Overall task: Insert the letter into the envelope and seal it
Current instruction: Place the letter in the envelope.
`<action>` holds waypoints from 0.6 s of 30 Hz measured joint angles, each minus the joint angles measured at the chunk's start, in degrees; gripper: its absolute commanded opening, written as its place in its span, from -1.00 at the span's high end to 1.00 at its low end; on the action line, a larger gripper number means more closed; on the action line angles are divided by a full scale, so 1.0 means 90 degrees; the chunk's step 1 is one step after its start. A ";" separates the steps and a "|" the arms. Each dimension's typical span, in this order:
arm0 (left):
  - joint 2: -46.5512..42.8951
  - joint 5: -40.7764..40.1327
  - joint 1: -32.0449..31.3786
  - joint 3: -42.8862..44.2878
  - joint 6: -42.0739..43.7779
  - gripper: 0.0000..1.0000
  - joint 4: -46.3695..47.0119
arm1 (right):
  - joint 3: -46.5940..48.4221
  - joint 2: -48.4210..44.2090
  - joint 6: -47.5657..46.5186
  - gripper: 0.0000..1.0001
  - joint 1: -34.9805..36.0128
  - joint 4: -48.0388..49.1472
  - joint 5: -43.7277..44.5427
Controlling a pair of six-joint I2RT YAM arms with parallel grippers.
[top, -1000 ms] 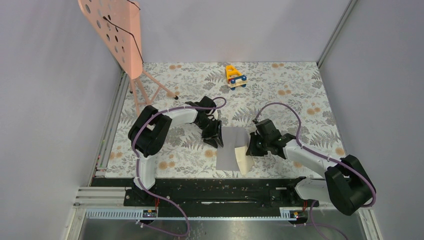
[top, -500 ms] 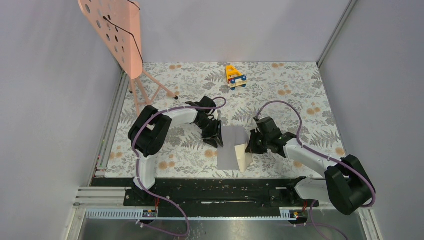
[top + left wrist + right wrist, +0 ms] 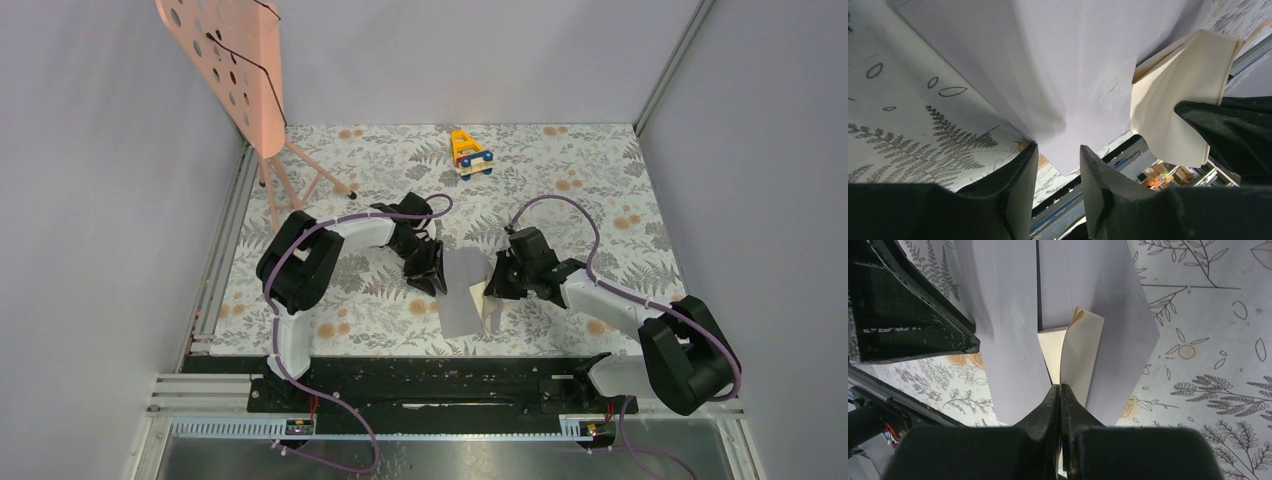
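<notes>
Two arms work the envelope [image 3: 458,300], which lies by the table's [image 3: 600,190] near edge, about mid-width. Left gripper [image 3: 1058,150] is part-open, fingers straddling the envelope's left border (no pinch visible). Right gripper [image 3: 1060,386] is clenched on the cream letter [image 3: 1080,352], whose far end sits at the envelope's opening.

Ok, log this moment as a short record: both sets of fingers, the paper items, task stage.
left fingers: apart, straddling the envelope edge
right fingers: shut on the letter
letter: cream sheet, bowed, over the envelope; depth inside unclear
envelope: on the floral table, unsealed
other: toy car at far edge
stage: inserting; sealing not yet done
</notes>
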 measured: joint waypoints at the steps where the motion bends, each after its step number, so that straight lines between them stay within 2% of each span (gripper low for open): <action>1: 0.0000 0.0000 0.0000 0.0000 -0.0002 0.26 0.0000 | 0.0032 0.0041 0.0000 1.00 -0.0005 0.0010 0.0002; 10: 0.0000 0.0010 0.0000 0.0000 0.0000 0.26 0.0007 | 0.0294 0.0304 -0.0070 1.00 -0.0092 0.0240 -0.0216; 18: 0.0000 0.0029 -0.0002 0.0000 0.0005 0.26 0.0015 | 0.0729 0.0899 -0.0296 1.00 -0.0245 0.0396 -0.0831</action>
